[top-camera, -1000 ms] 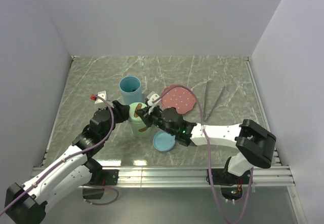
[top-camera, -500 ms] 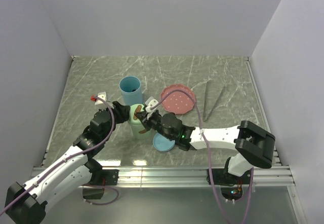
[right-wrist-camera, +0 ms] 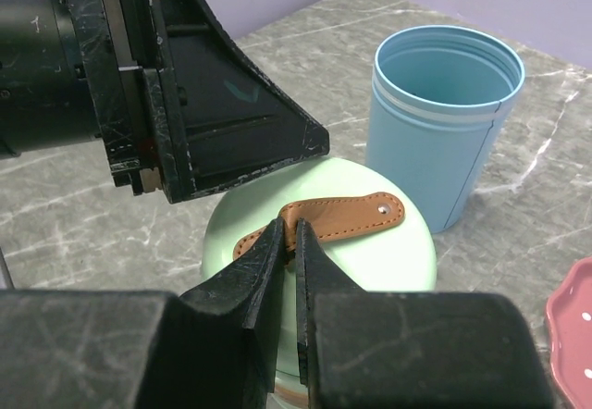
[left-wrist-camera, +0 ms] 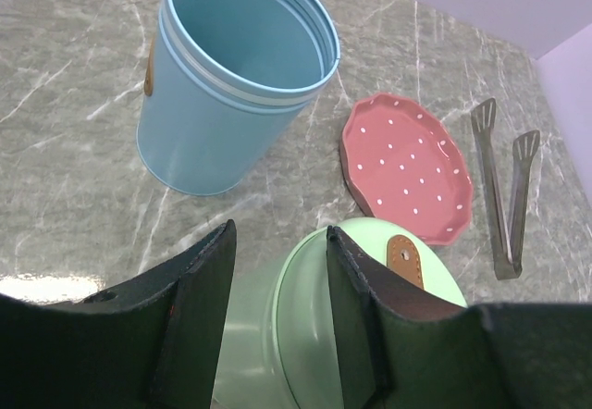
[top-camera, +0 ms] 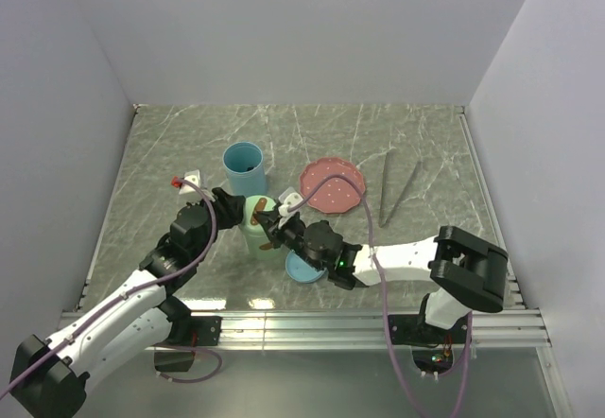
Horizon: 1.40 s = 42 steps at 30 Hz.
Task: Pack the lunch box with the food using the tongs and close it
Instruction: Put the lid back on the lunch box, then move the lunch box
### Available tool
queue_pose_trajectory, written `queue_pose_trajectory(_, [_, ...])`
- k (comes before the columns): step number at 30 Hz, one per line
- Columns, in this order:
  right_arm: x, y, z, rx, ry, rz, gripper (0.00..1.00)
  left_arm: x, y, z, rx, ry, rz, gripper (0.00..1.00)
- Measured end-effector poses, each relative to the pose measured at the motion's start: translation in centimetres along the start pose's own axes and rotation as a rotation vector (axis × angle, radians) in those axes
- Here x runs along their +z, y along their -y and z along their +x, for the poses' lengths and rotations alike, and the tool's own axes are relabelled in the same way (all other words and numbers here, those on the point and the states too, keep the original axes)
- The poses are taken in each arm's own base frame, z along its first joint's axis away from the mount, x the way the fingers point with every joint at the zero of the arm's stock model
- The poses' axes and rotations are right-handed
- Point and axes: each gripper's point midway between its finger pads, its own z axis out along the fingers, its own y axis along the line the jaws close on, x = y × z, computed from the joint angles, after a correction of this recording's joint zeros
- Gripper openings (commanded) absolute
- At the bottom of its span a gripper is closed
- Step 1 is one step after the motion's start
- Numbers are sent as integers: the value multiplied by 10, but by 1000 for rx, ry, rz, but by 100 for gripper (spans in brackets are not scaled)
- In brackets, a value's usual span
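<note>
We see the lunch box [top-camera: 253, 227] as a smooth mint-green round tin, domed lid on, tan leather strap [right-wrist-camera: 338, 218] across it, on the veined grey stone table [top-camera: 180, 144] just beside an open blue tin [left-wrist-camera: 222, 104]; the tongs [top-camera: 385, 191], thin grey metal with flat tips, lie right of the scalloped pink dotted plate [top-camera: 333, 187], well apart from both arms. The right gripper [right-wrist-camera: 289, 235] is nearly closed, pinching the strap; the left gripper [left-wrist-camera: 277, 261] stands about half open with its fingers at the outside of the box's green wall; we cannot tell whether they press it. Only the top view shows a flat blue disc [top-camera: 304, 269] under the right arm; the right wrist view shows the pinch most closely.
</note>
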Motion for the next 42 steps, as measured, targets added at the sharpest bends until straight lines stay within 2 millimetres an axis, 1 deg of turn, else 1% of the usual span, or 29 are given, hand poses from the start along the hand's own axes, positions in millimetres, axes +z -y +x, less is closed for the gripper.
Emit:
queue_pose_trajectory(10, [2,-8,7,-41,18,50,0,4,1,4,-2,1,9,50])
queue_pose_trajectory(19, [2,-7,9,-31,35,104,0,6,3,4,-5,3,19,50])
queue_pose_trajectory(31, [7,-5,11,113,53,192,0,6,3,4,-8,11,24,50])
queue_pose_trajectory(34, [10,-5,11,147,63,217,0,6,3,4,-9,13,26,50])
queue_pose_trajectory(38, [16,-10,15,178,66,242,0,6,3,4,-9,12,28,50])
queue_pose_trajectory(42, [17,-10,15,194,74,274,0,6,2,3,-10,14,25,50])
